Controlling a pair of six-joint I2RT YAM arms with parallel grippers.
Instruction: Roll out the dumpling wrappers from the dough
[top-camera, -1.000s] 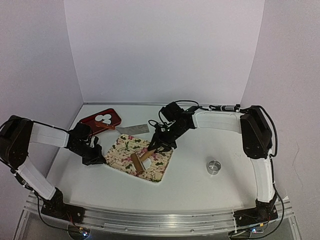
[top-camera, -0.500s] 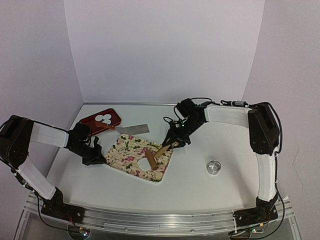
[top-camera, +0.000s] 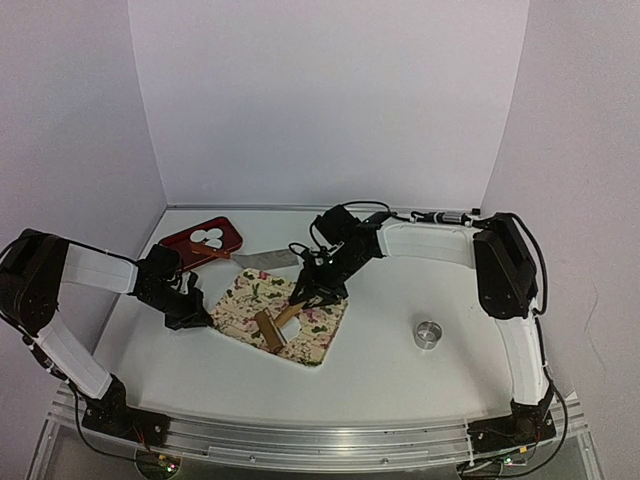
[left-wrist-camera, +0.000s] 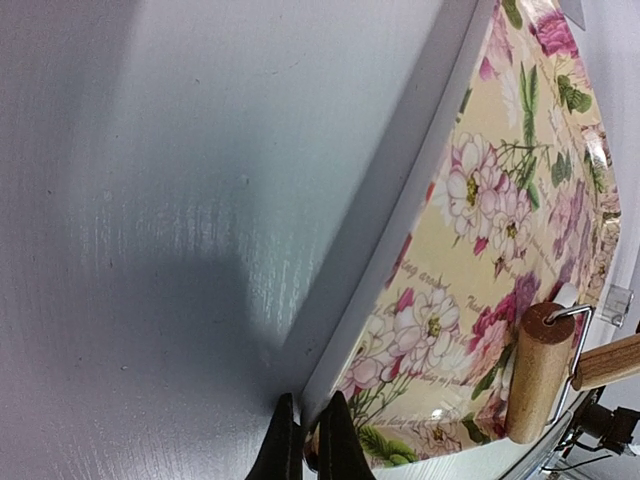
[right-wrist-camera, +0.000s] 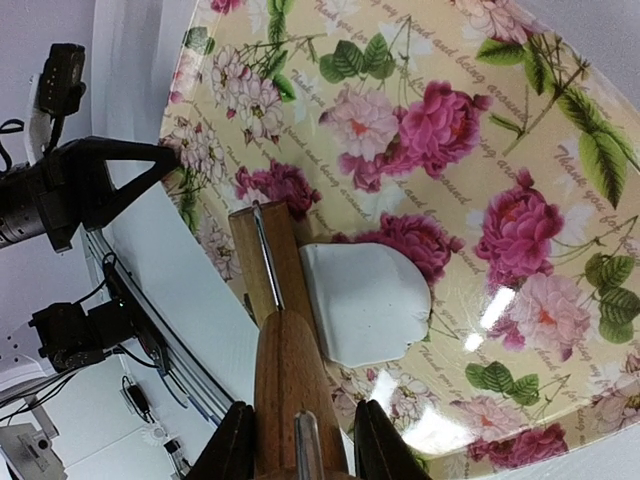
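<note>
dough: white, pressed into a thin flat sheet, one side rounded, straight edge against the wooden roller, lying on the floral mat | dumpling wrappers: small white round discs, clustered, flat in the red tray

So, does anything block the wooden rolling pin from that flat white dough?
Nothing visible does. The right gripper holds the wooden rolling pin, whose roller lies right against the flat white dough on the floral tray.

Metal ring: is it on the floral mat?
No, the metal ring stands on the bare table, apart from the floral mat and to its right.
</note>
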